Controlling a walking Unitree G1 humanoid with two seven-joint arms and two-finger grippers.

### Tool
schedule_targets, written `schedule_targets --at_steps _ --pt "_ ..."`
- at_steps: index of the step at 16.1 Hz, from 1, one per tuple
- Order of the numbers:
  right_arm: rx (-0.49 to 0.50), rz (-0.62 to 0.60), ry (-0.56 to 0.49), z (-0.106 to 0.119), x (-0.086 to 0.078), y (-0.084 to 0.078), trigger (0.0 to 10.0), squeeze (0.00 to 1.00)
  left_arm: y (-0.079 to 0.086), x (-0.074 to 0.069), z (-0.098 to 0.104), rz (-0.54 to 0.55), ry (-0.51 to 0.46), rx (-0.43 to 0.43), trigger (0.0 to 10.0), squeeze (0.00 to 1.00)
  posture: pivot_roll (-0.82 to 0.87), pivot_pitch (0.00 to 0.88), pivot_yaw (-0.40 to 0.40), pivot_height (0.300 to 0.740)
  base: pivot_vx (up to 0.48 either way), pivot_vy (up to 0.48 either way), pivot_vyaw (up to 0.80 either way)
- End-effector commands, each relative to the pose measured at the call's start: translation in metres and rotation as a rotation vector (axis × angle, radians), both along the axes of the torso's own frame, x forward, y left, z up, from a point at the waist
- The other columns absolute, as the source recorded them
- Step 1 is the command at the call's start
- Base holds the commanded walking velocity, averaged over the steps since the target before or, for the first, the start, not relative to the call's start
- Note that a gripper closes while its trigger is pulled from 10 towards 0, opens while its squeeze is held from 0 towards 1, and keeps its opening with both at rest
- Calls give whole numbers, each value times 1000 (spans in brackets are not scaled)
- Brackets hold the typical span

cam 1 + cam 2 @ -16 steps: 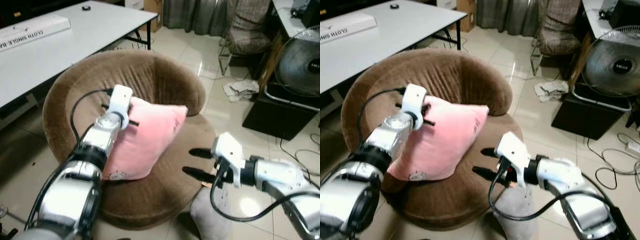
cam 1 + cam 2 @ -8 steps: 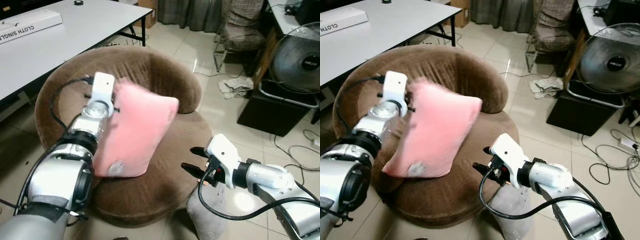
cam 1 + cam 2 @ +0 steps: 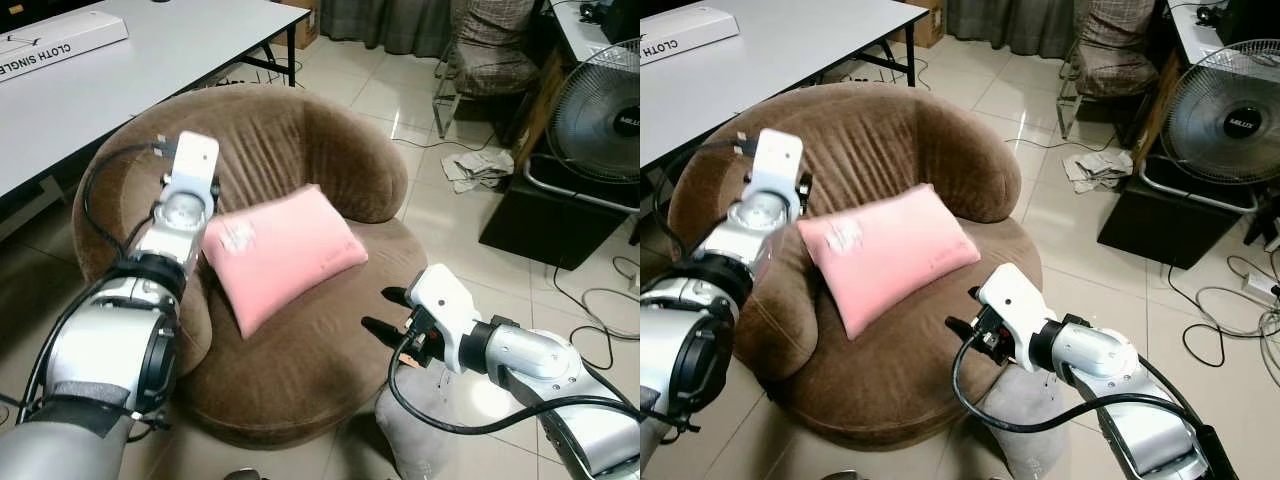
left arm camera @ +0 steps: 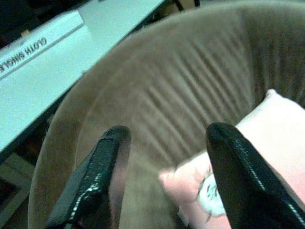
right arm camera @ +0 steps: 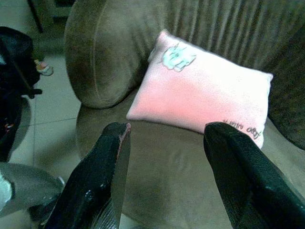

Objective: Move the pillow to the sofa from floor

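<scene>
The pink pillow leans back against the backrest of the round brown sofa, its upper corner against the left armrest. My left gripper is open just above that corner, and the pillow's edge shows beyond its fingers without being held. At the sofa's front right edge my right gripper is open, a short way from the pillow, with nothing between its fingers.
A grey cushion lies on the tiled floor under my right arm. A white table with a long box stands at the left. A fan, a black box, a chair and floor cables are at the right.
The pillow, held upright by my left gripper before, has tipped back to lean against the backrest. The left gripper has let go and drawn back to the armrest. The right gripper has barely moved.
</scene>
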State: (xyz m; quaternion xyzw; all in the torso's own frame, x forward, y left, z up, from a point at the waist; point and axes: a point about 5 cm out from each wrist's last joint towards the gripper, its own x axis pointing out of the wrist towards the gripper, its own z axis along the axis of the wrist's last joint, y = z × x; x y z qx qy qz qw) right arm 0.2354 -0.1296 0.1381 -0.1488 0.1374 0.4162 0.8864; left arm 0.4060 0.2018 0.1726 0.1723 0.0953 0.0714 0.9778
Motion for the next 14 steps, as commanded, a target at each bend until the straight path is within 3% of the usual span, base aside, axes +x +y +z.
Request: schedule_targets --at_steps 1,2,3,7,8,10,13,14 --pt "-17 -23 -10 0 2 -1 10000 0 -6 3 6 -30 -19 -44 10000 506 -42 56 -9 740 0 0 0" --pt "-23 -85 -39 -4 7 -1 10000 0 -16 3 4 -99 -26 -119 10000 0 -37 36 -4 740 0 0 0" --pt "21 -213 -62 -8 14 -3 10000 0 -29 1 -3 -209 -18 -190 10000 0 -30 15 -1 740 0 0 0" --pt "160 -427 53 -24 25 -6 10000 0 -43 -14 -24 -370 -49 -269 10000 0 11 0 -10 740 0 0 0" --pt "170 -528 71 -32 30 -14 10000 0 -40 -29 -34 -376 -90 -316 10000 0 29 0 -13 740 0 0 0" --pt "158 -587 70 -37 35 -20 10000 0 -36 -48 -45 -389 -98 -301 10000 0 41 0 -14 740 0 0 0" --pt "47 -568 52 -52 38 -20 10000 0 -27 -92 -73 -345 -24 -346 10000 0 63 0 -14 740 0 0 0" --pt "51 -571 61 -54 39 -19 10000 0 -25 -105 -78 -323 -8 -338 10000 0 69 0 -17 740 0 0 0"
